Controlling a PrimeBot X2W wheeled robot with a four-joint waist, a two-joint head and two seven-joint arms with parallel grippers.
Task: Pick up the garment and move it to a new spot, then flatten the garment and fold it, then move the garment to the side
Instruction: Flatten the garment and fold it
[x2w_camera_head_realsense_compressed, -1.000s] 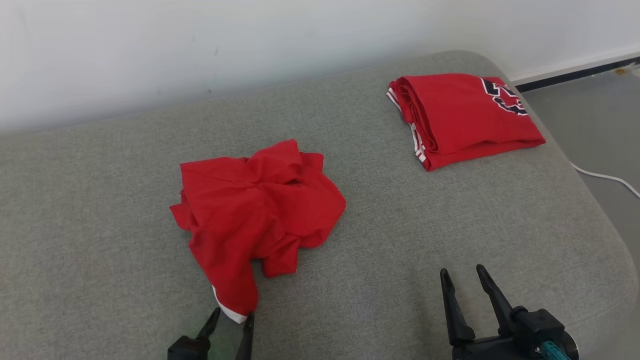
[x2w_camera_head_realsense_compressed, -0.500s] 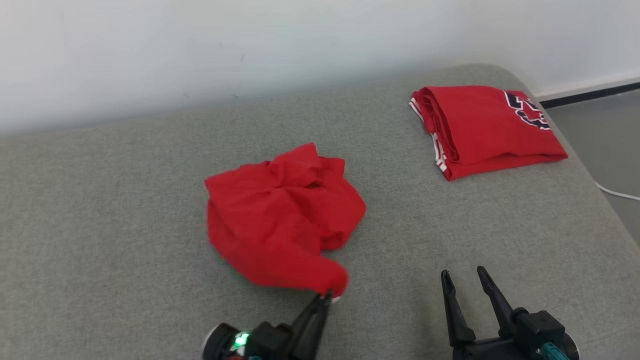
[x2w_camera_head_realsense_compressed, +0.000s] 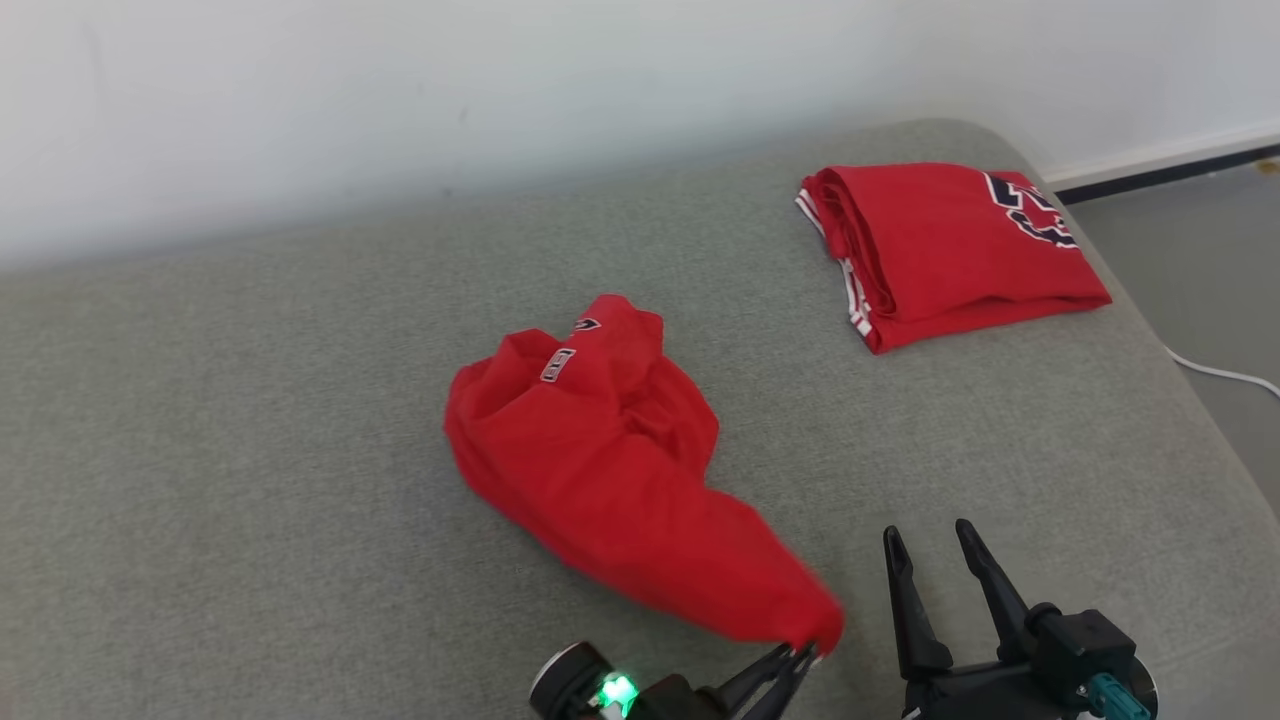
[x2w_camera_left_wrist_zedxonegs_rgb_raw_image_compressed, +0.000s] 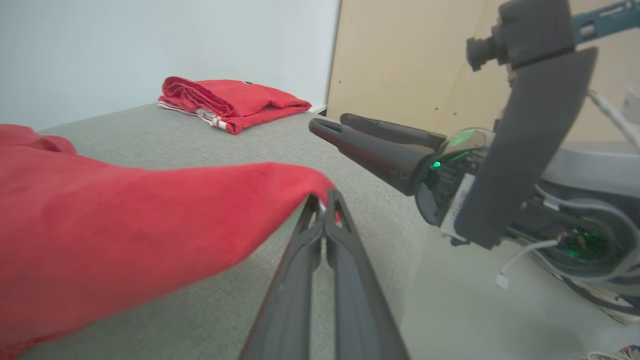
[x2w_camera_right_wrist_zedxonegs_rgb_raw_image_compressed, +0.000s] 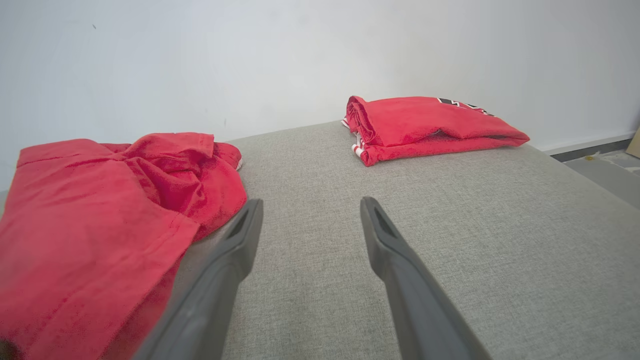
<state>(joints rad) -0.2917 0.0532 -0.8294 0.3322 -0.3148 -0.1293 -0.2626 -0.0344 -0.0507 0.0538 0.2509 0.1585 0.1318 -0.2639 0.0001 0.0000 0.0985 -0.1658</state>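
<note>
The crumpled red garment (x2w_camera_head_realsense_compressed: 600, 450) lies near the middle of the grey upholstered cushion (x2w_camera_head_realsense_compressed: 250, 450), with one end drawn out into a long tongue toward the robot's right front. The left gripper (x2w_camera_head_realsense_compressed: 800, 655) has its jaws closed on the tip of that tongue; in the left wrist view the two dark fingers pinch the red cloth (x2w_camera_left_wrist_zedxonegs_rgb_raw_image_compressed: 125, 215) between them, and the cloth slopes up off the cushion to the grip. The right gripper (x2w_camera_head_realsense_compressed: 928, 532) hovers just beside it, jaws open and holding nothing, apart from the garment. A second red garment, neatly folded (x2w_camera_head_realsense_compressed: 950, 250), with white stripes along its edge and a dark print, sits at the cushion's far right corner, well apart from the crumpled one. A white cable (x2w_camera_head_realsense_compressed: 1220, 372) runs on the floor beyond
</note>
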